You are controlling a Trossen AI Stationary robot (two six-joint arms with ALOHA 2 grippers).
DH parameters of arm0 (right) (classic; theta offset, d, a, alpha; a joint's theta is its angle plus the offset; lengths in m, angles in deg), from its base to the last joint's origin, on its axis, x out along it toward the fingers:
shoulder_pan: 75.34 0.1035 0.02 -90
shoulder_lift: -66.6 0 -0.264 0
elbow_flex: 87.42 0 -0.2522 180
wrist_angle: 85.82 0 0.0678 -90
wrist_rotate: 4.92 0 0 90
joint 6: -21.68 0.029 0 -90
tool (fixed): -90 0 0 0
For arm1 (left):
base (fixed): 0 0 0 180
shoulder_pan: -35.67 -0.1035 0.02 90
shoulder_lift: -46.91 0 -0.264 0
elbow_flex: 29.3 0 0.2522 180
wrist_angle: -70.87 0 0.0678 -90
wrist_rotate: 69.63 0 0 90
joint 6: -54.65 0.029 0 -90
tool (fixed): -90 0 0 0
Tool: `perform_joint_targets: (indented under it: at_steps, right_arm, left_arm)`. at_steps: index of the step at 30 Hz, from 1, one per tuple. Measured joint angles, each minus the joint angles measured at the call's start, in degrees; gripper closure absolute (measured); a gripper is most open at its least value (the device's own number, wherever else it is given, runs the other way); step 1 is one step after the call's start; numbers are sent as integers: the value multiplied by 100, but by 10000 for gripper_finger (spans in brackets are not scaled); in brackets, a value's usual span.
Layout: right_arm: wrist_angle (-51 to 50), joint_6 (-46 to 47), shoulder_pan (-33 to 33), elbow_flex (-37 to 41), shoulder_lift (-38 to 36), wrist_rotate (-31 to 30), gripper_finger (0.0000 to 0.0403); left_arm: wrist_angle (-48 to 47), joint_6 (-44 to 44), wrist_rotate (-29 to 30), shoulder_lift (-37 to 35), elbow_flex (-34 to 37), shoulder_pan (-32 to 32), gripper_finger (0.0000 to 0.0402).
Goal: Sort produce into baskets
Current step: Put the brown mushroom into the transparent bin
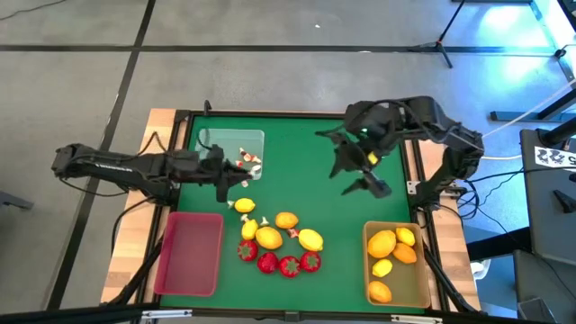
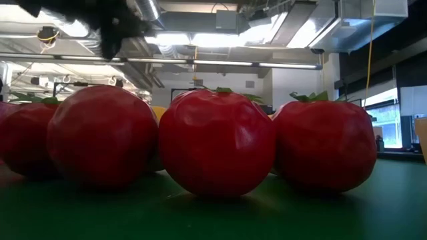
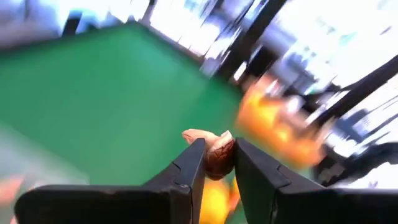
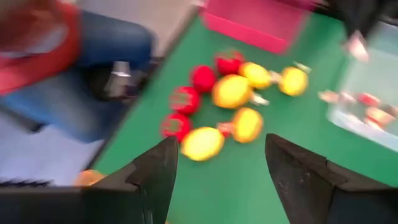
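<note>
Nearest you in the low view, four red tomatoes [image 2: 217,143] stand side by side on the green table mat [image 2: 373,213] and fill most of the frame; behind them you see a ceiling of pipes, ducts and strip lights, with windows at the far right.

From above, look at the bottom of the frame: the red basket [image 1: 189,254] sits lower left and the tan basket [image 1: 396,263], holding lemons and an orange fruit, lower right. Between them lie loose lemons [image 1: 269,237] above the row of tomatoes. The mat rests on a wooden table [image 1: 158,126] on a grey floor crossed by dark lines.

Farther up, your left gripper [image 3: 217,163] is clenched on a small brownish-pink piece [image 3: 219,155], just beside the clear basket [image 1: 231,153], which holds white-and-red bits [image 1: 249,162]. Your right gripper [image 4: 221,165] hangs with fingers apart and empty over the mat, upper right. A seated person's jeans [image 4: 93,68] show beyond the table edge.
</note>
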Motion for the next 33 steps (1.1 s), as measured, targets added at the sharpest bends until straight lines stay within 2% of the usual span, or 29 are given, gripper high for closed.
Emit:
perform_joint_targets:
  at_steps: [2, 5, 8, 11, 14, 17, 20, 24, 26, 30, 33]
  right_arm:
    - [412, 122, -4, 598, -144, -318, 165]
    - [1579, 23, -102, 2043, -460, -348, 165]
    - [3709, 128, -350, 3859, -871, -368, 165]
    - [6280, 648, -675, 5361, -1014, -771, 165]
    - [8391, 1331, -870, 6332, -1032, -1104, 165]
    - [10230, 1642, -853, 6863, -856, -1156, 165]
    - [10728, 925, -567, 6933, -701, -1682, 165]
    - [10699, -1259, -6, 6778, -667, -3223, 165]
    - [10612, -1979, 216, 6741, -633, -3725, 165]
    - [10759, -2692, 469, 6682, -641, -3920, 165]
    - [11026, -2747, 526, 6691, -636, -3949, 165]
  left_arm:
    - [569, 351, 5, -64, 0, 1, 324]
    - [1100, 827, 5, -105, 0, 1, 324]
    - [1387, 1172, 9, -101, 0, 1, 324]
    - [1688, 1377, 20, -59, 0, 1, 324]
    - [1942, 1607, 31, -31, 0, 1, 324]
    - [2089, 1774, 35, 32, 2, -1, 324]
    - [2127, 1734, 35, 121, 2, -1, 324]
    - [2126, 1433, 38, 263, 11, -4, 324]
    - [2153, 1273, 44, 319, 11, -6, 324]
    - [2265, 980, 65, 416, 11, -6, 324]
    - [2497, 875, 72, 508, 11, -6, 325]
